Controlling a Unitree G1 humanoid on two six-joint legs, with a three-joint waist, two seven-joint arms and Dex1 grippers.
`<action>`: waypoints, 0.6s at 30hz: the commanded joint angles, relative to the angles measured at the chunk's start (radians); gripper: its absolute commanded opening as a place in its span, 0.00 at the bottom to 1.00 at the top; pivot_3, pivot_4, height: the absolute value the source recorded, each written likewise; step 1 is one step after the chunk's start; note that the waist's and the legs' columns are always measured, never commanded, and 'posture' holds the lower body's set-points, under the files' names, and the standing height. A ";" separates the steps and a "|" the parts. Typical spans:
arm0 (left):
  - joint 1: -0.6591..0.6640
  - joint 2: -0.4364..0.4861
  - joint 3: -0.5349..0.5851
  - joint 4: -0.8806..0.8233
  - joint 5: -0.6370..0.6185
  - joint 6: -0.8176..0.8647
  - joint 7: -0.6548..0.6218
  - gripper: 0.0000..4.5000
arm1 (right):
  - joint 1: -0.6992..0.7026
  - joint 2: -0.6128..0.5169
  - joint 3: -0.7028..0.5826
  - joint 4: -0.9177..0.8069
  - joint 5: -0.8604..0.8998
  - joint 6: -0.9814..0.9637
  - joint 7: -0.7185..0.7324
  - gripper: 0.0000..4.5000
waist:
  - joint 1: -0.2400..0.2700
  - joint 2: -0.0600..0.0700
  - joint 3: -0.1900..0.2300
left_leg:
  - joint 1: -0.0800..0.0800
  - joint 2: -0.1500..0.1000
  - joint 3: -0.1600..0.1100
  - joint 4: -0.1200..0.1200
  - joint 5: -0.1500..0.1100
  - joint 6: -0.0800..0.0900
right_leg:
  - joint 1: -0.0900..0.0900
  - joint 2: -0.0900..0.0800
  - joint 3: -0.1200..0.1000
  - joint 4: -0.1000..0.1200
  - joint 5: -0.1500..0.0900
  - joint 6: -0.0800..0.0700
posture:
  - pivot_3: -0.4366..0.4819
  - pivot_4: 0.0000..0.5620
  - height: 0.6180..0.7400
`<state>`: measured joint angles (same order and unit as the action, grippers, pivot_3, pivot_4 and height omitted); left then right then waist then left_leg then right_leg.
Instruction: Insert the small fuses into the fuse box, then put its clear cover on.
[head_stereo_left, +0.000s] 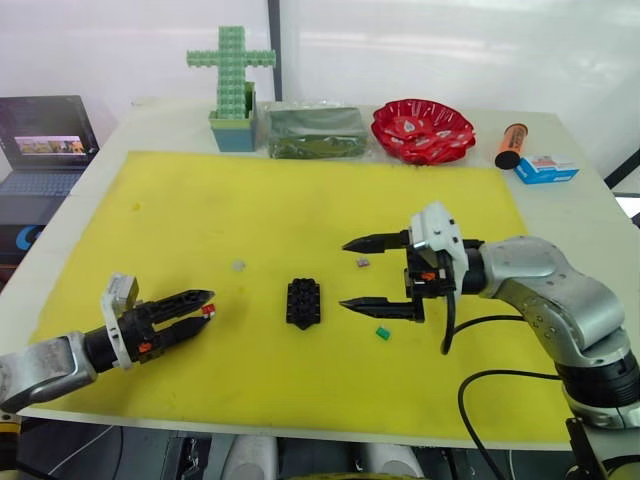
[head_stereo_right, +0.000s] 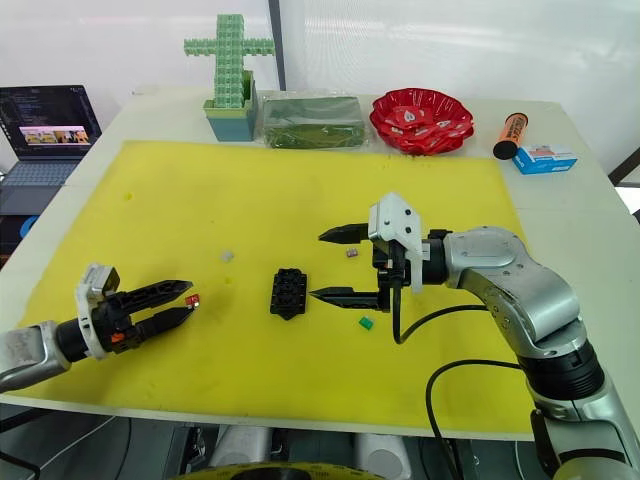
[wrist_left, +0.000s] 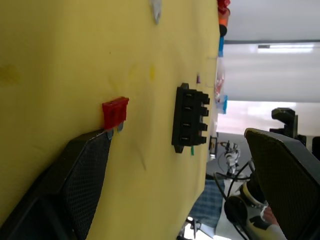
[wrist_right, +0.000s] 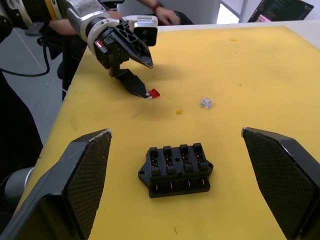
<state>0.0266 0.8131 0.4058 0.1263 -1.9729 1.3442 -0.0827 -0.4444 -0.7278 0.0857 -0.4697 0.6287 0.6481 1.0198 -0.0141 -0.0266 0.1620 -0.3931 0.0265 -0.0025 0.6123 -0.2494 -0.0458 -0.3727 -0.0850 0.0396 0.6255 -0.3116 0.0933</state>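
Left eye view: both grippers hover over the yellow mat (head_stereo_left: 200, 220) with the fuse box (head_stereo_left: 303, 302) between them.

Largest to smallest: the yellow mat spreads under both arms. The right gripper (head_stereo_left: 365, 273) has its two black fingers spread wide and holds nothing; the fuse box lies on the mat just beyond its fingertips, toward the left gripper (head_stereo_left: 200, 305). That gripper's fingers are parted, and the red fuse (head_stereo_left: 208, 311) lies on the mat at the tip of its lower finger, touching it but not pinched between the two. The purplish-grey fuse (head_stereo_left: 362, 263) lies on the mat between the right gripper's spread fingers, the green fuse (head_stereo_left: 382, 334) just under its lower finger. The whitish-grey fuse (head_stereo_left: 238, 265) lies a little beyond the left gripper's tips, off to the far side.
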 joint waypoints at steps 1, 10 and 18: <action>0.014 -0.032 -0.033 -0.005 0.001 -0.033 0.058 0.99 | -0.001 -0.012 -0.034 -0.031 0.008 -0.014 -0.004 1.00 | 0.001 0.000 0.000 | 0.000 0.000 0.000 0.000 0.000 0.000 | 0.000 0.000 0.000 0.000 0.000 0.000 | 0.48 0.27 1.00; 0.040 -0.036 -0.005 0.012 0.001 -0.079 0.104 0.99 | 0.013 -0.015 -0.037 -0.030 0.004 -0.024 -0.001 1.00 | 0.000 0.006 -0.003 | 0.001 -0.001 0.000 0.000 0.000 0.000 | 0.001 -0.002 -0.001 0.001 0.000 0.000 | 0.48 0.27 1.00; 0.069 -0.028 0.013 0.021 0.002 -0.112 0.069 0.99 | 0.003 -0.012 -0.035 -0.025 0.004 -0.020 0.001 1.00 | -0.003 0.008 -0.004 | 0.001 -0.001 0.000 0.000 0.000 0.000 | 0.000 -0.002 -0.002 0.001 0.000 0.000 | 0.48 0.27 1.00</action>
<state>0.0656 0.7740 0.4131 0.1142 -1.9772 1.2599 -0.0229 -0.4284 -0.7299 0.0700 -0.4697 0.6268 0.6389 1.0178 -0.0175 -0.0189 0.1579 -0.3920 0.0255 -0.0025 0.6125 -0.2492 -0.0457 -0.3723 -0.0871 0.0379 0.6266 -0.3116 0.0933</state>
